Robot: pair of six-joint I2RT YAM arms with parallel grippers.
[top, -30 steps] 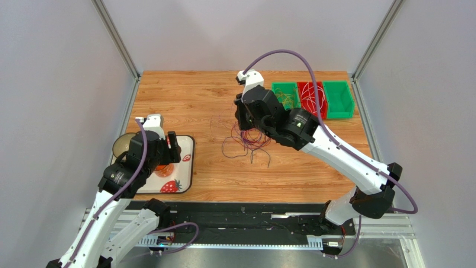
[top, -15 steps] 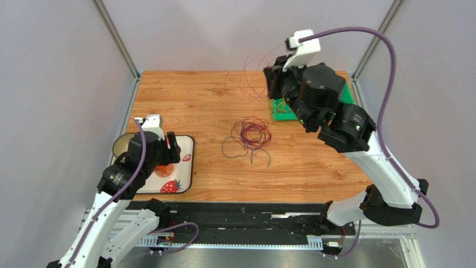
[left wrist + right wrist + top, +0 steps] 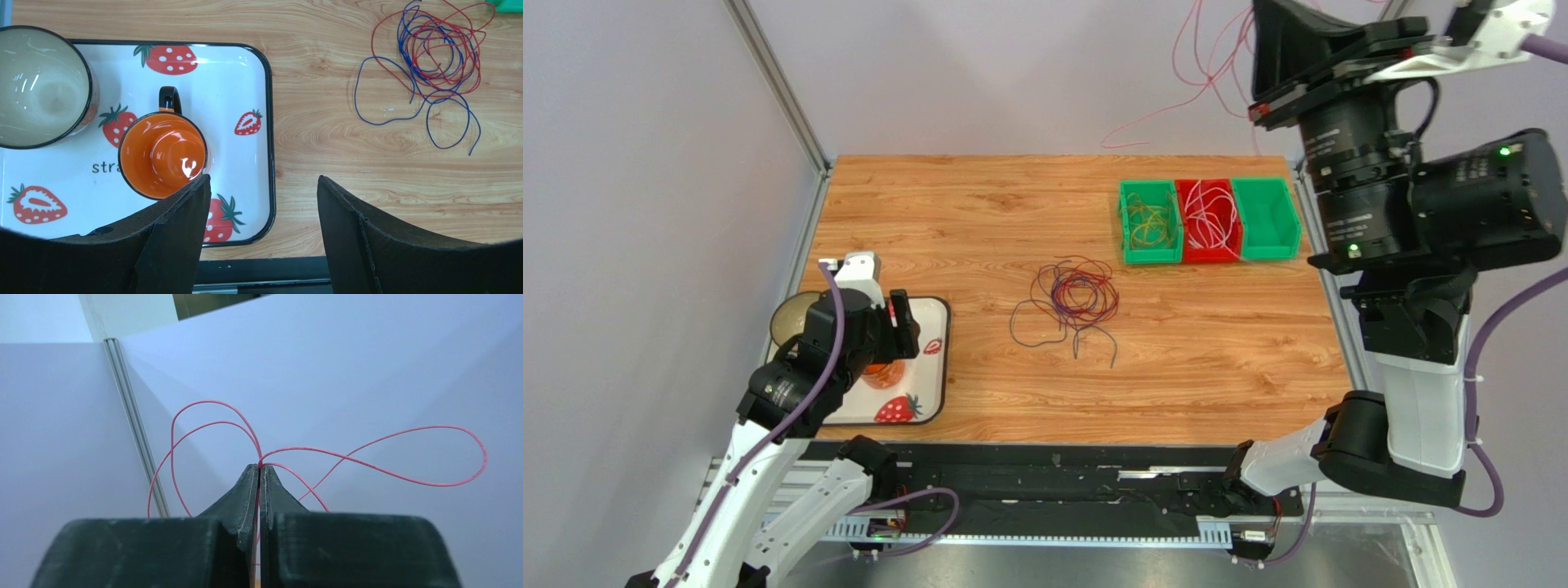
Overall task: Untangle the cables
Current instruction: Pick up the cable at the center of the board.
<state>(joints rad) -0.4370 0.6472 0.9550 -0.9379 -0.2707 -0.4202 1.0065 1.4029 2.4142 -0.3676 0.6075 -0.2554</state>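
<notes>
A loose tangle of red and blue-purple cables [image 3: 1071, 298] lies on the wooden table's middle; it also shows in the left wrist view [image 3: 439, 61]. My right gripper [image 3: 1265, 61] is raised high at the back right, above the bins. In the right wrist view it [image 3: 259, 468] is shut on a thin red cable [image 3: 368, 465]. That red cable [image 3: 1195, 61] hangs in loops in the air, apart from the tangle. My left gripper [image 3: 264, 202] is open and empty above the tray's right edge, left of the tangle; it also shows in the top view [image 3: 891, 325].
A strawberry-print tray [image 3: 258, 92] holds an orange mug [image 3: 162, 156] and a bowl [image 3: 43, 86]. At the back right stand a green bin [image 3: 1149, 221] with yellow cables, a red bin [image 3: 1206, 221] with white cables and another green bin [image 3: 1266, 218].
My right arm has risen from the tangle up and to the back right, carrying the red cable clear of the pile. The left arm has not moved.
</notes>
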